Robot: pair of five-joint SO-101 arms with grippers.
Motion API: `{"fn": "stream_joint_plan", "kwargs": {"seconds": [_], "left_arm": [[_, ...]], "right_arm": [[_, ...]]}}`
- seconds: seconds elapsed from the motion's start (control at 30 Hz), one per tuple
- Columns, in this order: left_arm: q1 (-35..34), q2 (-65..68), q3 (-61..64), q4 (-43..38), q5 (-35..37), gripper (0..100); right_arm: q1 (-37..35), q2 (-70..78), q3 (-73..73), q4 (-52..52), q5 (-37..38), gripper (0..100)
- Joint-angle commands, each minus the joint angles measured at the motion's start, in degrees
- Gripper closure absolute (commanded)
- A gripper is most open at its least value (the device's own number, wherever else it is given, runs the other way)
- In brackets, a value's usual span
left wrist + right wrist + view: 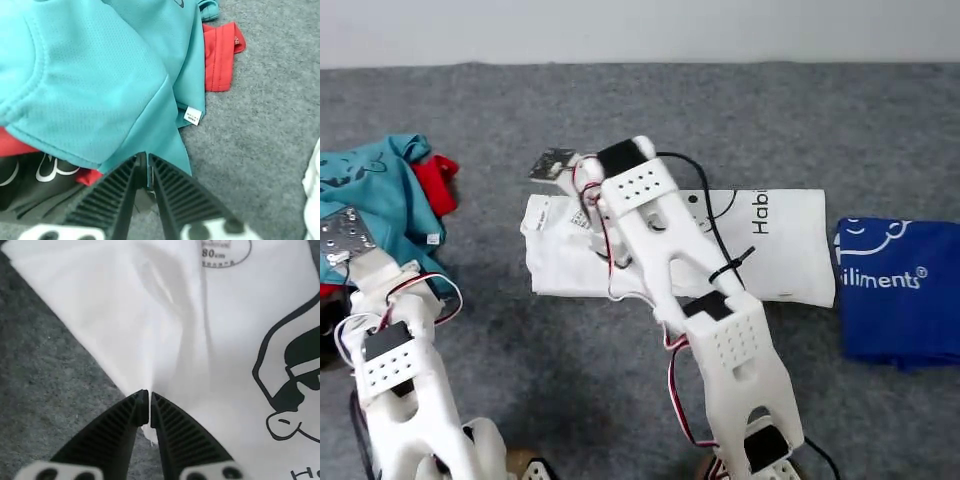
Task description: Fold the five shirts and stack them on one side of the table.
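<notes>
Folding now: the white shirt lies flat in the middle of the worktop. It is a long shape. It looks partly folded and is not small yet.
Right tool: it is clenched on the edge of the white shirt, at the end nearer the left edge of the worktop.
Left tool: it is squeezed shut. A corner of the teal shirt only lies beneath and behind its tips, so I think it is holding nothing.
Done: one blue shirt lies folded flat by the right edge of the worktop. It looks like the start of the stack.
Left to do: the teal shirt, a red shirt and a black shirt sit in a messy heap by the left edge, with the teal one on top. I count one shirt folded, one being folded and three waiting. Nothing lies on the blue shirt yet.
Edges: the blue shirt is close to the right edge, so it could slip off if pushed that way. The heap is close to the left edge.
Open room: there is bare worktop behind the white shirt, toward the far edge. There is more bare worktop between the heap and the white shirt. The gap between the white shirt and the blue shirt is thin.
</notes>
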Motion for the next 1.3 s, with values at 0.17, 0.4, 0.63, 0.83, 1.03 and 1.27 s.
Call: {"fn": "stream_joint_plan", "kwargs": {"seconds": [0.17,0.4,0.63,0.83,1.03,1.27], "left_arm": [[0.3,-1.8,-0.3,-1.4,-1.1,98],[1.7,-1.8,0.1,-1.9,-1.1,98],[1.7,-1.8,0.8,-3.5,-1.1,98],[1.7,-1.8,0.8,-3.5,-1.1,98],[1.8,-1.8,0.9,-4.0,-1.1,98],[2.5,-1.8,1.2,-4.7,-1.1,98]], "right_arm": [[3.6,1.6,-0.6,-1.6,-0.7,99.0],[5.4,-8.3,-0.3,3.1,-5.3,99.0],[16.0,-11.0,-0.2,3.1,-9.8,94.3],[26.5,-11.0,-0.2,2.9,-10.5,80.4],[34.6,-8.6,-0.2,2.9,-10.5,80.2],[40.0,-2.9,-0.5,0.9,-10.6,80.1]]}}
